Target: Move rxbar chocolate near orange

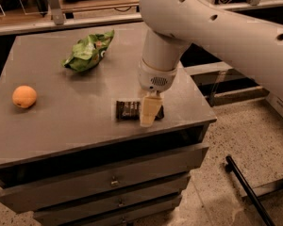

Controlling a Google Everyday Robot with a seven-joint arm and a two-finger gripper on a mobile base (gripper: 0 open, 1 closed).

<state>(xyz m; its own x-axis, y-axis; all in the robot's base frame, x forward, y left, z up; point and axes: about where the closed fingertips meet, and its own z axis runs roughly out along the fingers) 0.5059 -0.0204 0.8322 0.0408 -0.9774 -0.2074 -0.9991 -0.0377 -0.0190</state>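
The rxbar chocolate (128, 110) lies flat on the grey cabinet top (70, 126), near its front right. My gripper (148, 112) hangs straight down from the white arm and covers the bar's right part; I cannot tell if it touches the bar. The orange (24, 96) sits at the left edge of the top, well apart from the bar.
A wrinkly green snack bag (88, 51) lies at the back middle of the top. The cabinet has drawers (113, 180) below its front edge. A black bar (247, 188) lies on the speckled floor at the right. A shelf rail (85, 20) runs behind.
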